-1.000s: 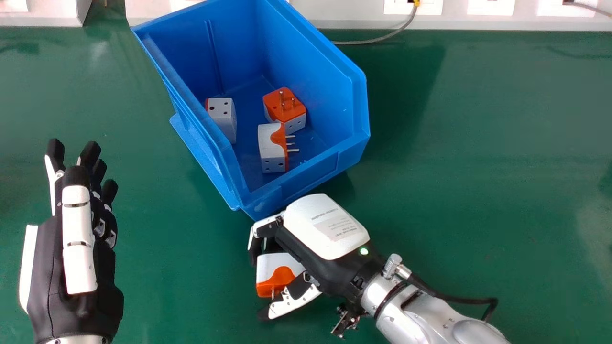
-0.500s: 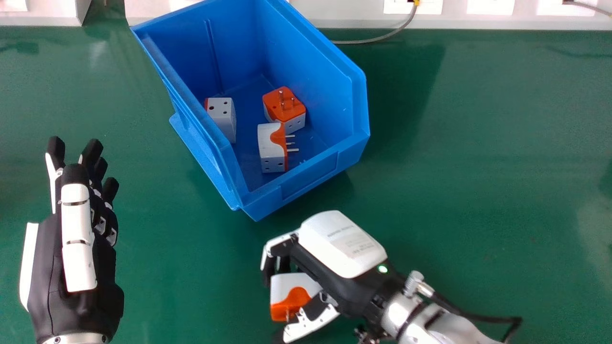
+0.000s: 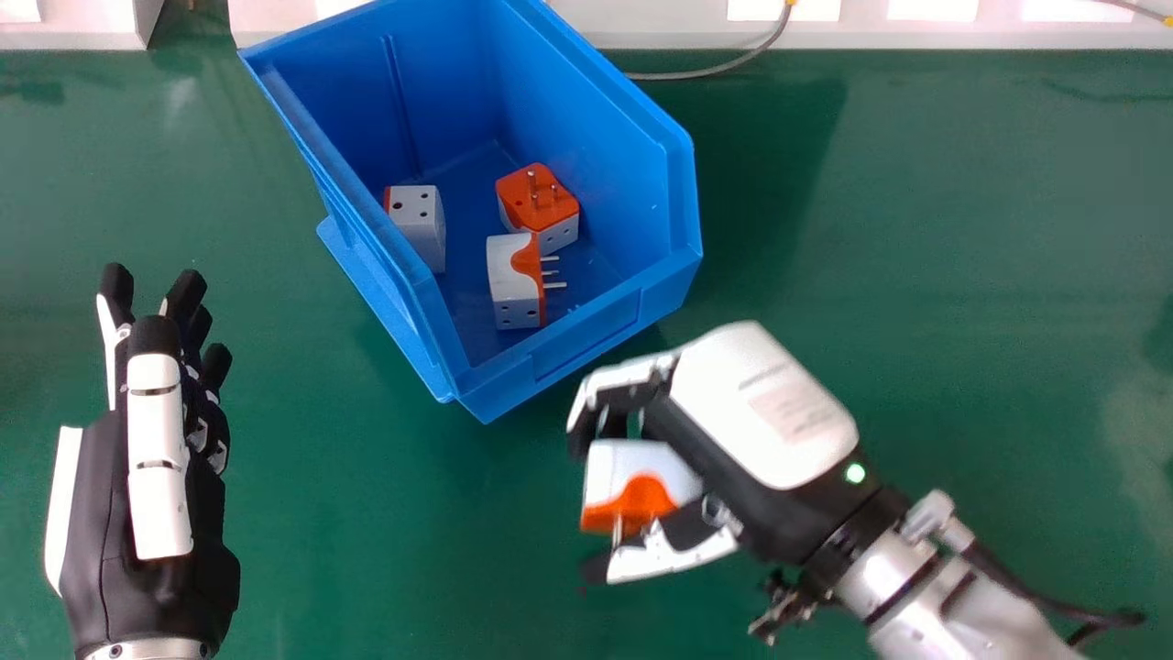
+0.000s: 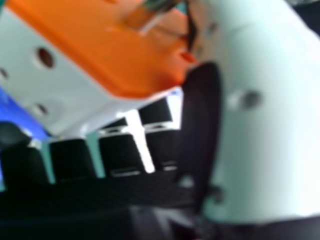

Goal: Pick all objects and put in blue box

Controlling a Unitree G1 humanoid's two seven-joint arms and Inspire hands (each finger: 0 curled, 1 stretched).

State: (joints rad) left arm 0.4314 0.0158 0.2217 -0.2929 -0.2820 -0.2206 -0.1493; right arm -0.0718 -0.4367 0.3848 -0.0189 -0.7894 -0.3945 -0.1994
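The right hand (image 3: 761,403) has its fingers and thumb closed round a boxy white-and-orange plastic plug adaptor (image 3: 609,467), above the green table (image 3: 962,275), just to the near right of the open blue plastic box (image 3: 586,344). The fingers take the far side and the thumb the near, pinned side, probably so that spreading them lets it drop cleanly. The box's open top, slanted across the far part of the table, seems to suit a release from above, though its near wall could catch a low hand. Three similar adaptors lie inside, one by the left wall, two close together farther right. The left hand (image 3: 156,458) is at the left, fingers straight. The held adaptor has a white body with round socket holes and an orange face with metal pins.
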